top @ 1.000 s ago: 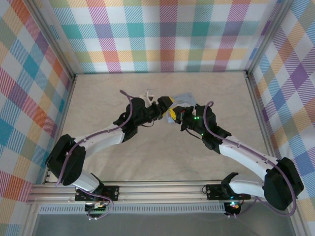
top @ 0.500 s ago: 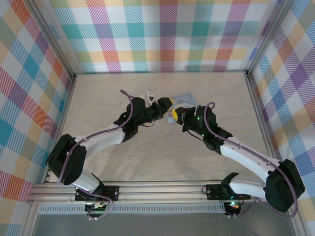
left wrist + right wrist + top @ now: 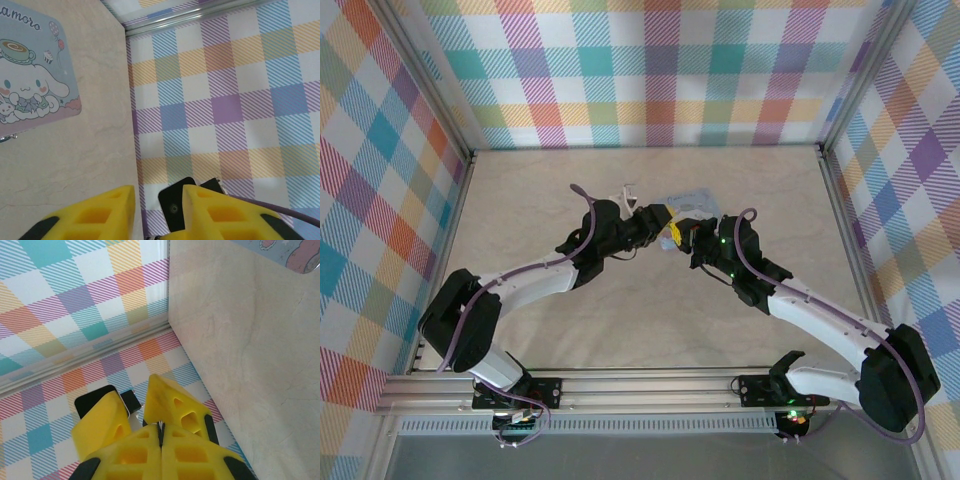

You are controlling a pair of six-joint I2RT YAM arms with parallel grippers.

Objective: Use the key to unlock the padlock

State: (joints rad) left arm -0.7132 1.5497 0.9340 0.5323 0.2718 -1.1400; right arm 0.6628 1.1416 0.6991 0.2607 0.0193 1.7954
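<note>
The right gripper (image 3: 161, 434) has its yellow jaws pressed flat together. At their seam a thin edge-on sliver shows, which I take for the small pale silvery metal key (image 3: 160, 425), pinched there. Facing it tip to tip, the left gripper (image 3: 158, 192) holds its jaws apart by a modest gap with nothing between them. In the right wrist view its yellow fingers (image 3: 172, 400) stand just beyond the right tips, one to either side of the seam. I read this as a hand-over of the key, held up off the beige marbled surface (image 3: 75, 165).

To do it well, the left jaws should shut squarely on the free end of the key, flat faces against the pads, before the right jaws let go (a piece this thin twists or drops if nipped by an edge). Enough of the blade must stay clear of the pads to reach the keyhole.

The light-blue cartoon-printed tin box (image 3: 30, 75) lies on the surface just beyond the meeting point. A small silvery metal bit (image 3: 5, 137) at its edge may be the shackle of the tiny dark blue-teal padlock. The lock body I cannot make out.
</note>
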